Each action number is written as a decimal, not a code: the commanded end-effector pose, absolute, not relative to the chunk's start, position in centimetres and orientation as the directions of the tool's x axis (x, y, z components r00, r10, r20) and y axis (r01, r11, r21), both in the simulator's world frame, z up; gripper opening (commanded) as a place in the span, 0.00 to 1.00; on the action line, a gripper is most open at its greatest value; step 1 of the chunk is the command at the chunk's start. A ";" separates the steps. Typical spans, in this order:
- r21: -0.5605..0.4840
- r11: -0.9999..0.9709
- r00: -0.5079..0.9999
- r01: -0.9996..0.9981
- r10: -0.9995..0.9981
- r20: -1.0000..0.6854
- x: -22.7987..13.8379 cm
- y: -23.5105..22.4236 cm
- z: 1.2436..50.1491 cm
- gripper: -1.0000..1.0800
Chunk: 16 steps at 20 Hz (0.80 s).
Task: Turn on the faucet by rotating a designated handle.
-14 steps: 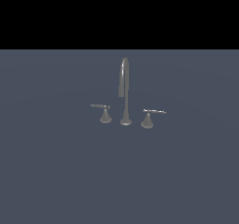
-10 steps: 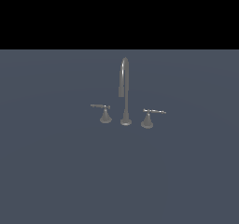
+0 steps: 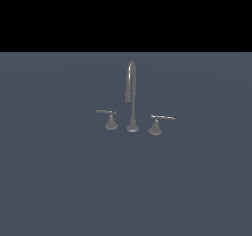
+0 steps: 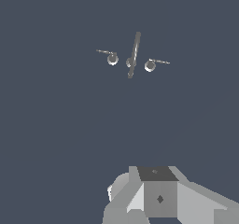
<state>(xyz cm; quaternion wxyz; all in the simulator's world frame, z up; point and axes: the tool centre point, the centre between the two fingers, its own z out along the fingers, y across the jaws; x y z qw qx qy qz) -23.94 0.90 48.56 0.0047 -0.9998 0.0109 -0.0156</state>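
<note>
Nothing is changing across the exterior frames: faucet [image 3: 131, 100] is standing mid-floor, its handle [image 3: 157, 123] pointing toward the exterior view's right, untouched. Gripper [image 4: 158, 197] is sitting well apart from it, finger state impossible to tell, so turning is not yet beginning.

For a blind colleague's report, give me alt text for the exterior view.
A small grey faucet stands on a flat slate-blue surface: tall gooseneck spout between two lever handles, the handle on the exterior view's right pointing right. No robot arm appears.

No legible text or markings.
</note>
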 end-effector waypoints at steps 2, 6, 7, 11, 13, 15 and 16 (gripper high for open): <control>-0.010 -1.000 0.999 -0.021 -0.021 0.031 -24.0 0.9 48.6 0.00; -0.005 -0.999 0.999 -0.039 -0.039 0.030 -23.6 0.8 48.4 0.00; -0.003 -0.999 0.998 -0.047 -0.047 0.030 -23.4 0.7 48.4 0.00; 0.011 -0.996 0.995 -0.092 -0.092 0.028 -22.4 0.3 47.9 0.00; 0.020 -0.992 0.992 -0.122 -0.121 0.028 -21.8 0.1 47.6 0.00; 0.030 -0.987 0.987 -0.156 -0.155 0.028 -21.0 -0.2 47.3 0.00; 0.035 -0.984 0.984 -0.175 -0.174 0.028 -20.6 -0.4 47.1 0.00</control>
